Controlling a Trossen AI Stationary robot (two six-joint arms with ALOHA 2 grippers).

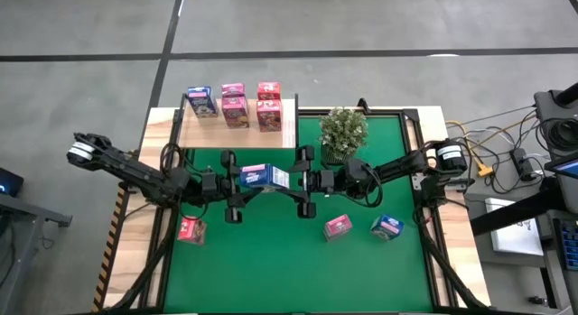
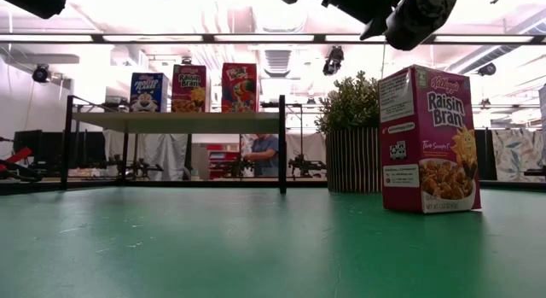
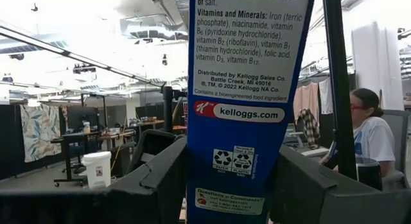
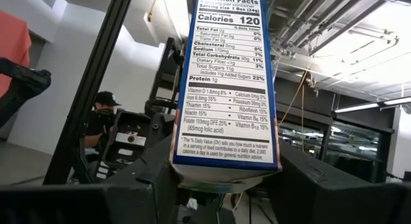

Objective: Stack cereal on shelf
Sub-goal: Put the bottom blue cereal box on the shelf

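Nearest the front edge of the green mat we note three loose cereal boxes: a pink box at the mat's left border, another pink box right of centre, and a blue box just beside it, further right; from table height one of the pink ones, a Raisin Bran box, stands upright on the mat. Mid-bench, both arms meet over the mat's centre around a single blue cereal box, held off the surface. The left end effector is clamped on one end of that box; its wrist camera shows the box's blue side panel seated between the two dark fingers. The right end effector has the opposite end; its wrist camera shows the nutrition panel sitting between its fingers, which flank the box closely, though we cannot tell whether they are pressing on it. Beyond the arms, a potted plant stands at the mat's far edge. Furthest back, at far left, the pale wood shelf carries five upright boxes: a blue one, then two pink ones one behind the other, then two red-pink ones one behind the other. A person is visible in the room past the shelf
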